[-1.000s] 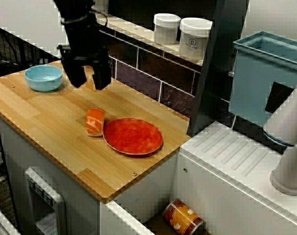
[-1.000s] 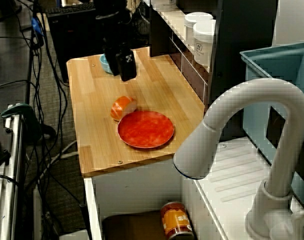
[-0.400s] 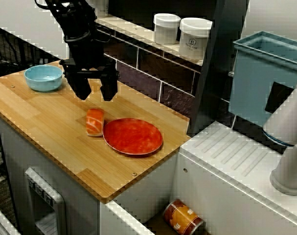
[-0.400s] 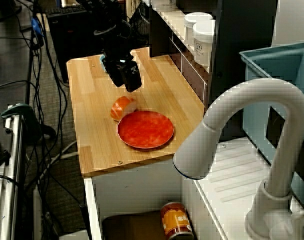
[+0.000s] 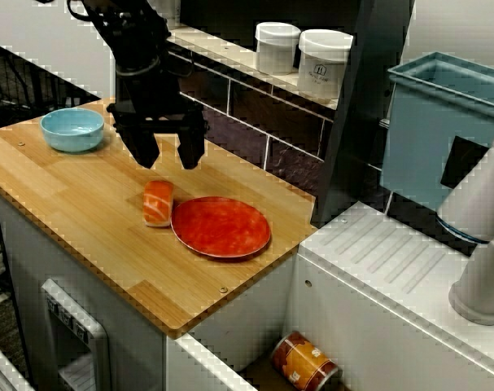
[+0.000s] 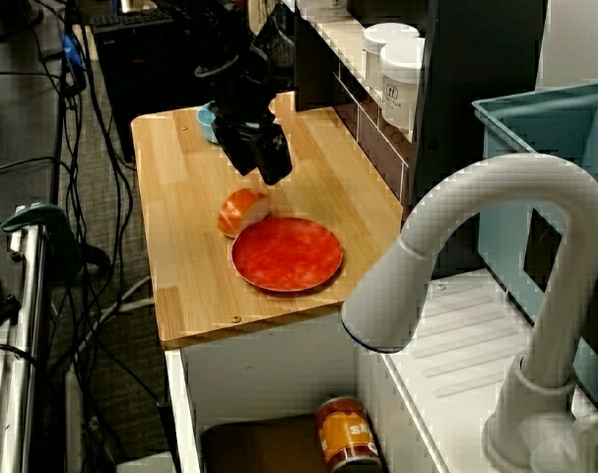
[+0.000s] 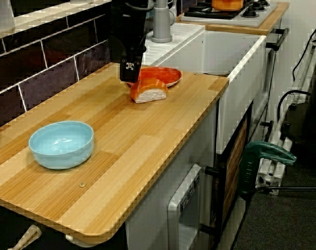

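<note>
Pale wood runs the length of the worktop [image 5: 67, 195], and over its middle hangs the black gripper [image 5: 167, 159], its two fingers spread apart with nothing between them. Just beneath it in the view across the counter, a touch toward the lower left, lies a piece of salmon sushi [image 5: 158, 203], orange on top and white below. It rests on the wood with one side against the rim of a red plate [image 5: 221, 226], not on the plate itself. The piece's long axis runs from the tiled back wall toward the counter's front edge. The fingers stand either side of that line, so the gap between them spans its narrow width.

From beside the tap, the gripper [image 6: 264, 168] sits above and right of the sushi [image 6: 241, 211], clear of it. A blue bowl [image 5: 72, 129] stands well apart at the far left of the frame, and two white jars [image 5: 277, 47] line the ledge at the top.

In the view along the worktop, the gripper [image 7: 129, 75] shows one flat side only, so its opening cannot be read there. It overlaps the back of the sushi [image 7: 147, 89] and hides part of the plate [image 7: 168, 74]. The arm above is cut off by the top edge in every view.
</note>
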Robot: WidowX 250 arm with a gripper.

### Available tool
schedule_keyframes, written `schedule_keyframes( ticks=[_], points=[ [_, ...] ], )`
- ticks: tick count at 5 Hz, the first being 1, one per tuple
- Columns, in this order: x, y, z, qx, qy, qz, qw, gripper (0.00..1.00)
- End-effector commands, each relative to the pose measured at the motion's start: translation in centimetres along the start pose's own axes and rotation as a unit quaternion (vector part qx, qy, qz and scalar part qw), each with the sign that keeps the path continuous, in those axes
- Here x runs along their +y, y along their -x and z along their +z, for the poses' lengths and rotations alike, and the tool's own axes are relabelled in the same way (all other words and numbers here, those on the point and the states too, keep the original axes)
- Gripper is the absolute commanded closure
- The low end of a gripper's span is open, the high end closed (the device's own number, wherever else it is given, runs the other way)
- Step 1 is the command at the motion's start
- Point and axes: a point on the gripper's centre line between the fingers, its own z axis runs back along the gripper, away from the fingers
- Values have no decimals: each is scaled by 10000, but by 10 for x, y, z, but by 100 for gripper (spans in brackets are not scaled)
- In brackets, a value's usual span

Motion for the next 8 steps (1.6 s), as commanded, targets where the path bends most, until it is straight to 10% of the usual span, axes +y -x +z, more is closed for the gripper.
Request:
schedule_keyframes(
  ticks=[1, 6, 7, 8],
  points=[
    [-6, 10, 15, 16, -28, -207, 9998, 0],
    [1, 31, -19, 133, -383, -243, 9989, 0],
    [3, 29, -19, 194, -254, -266, 9991, 100],
    [7, 25, -10, 257, -204, -222, 9992, 100]
  ],
)
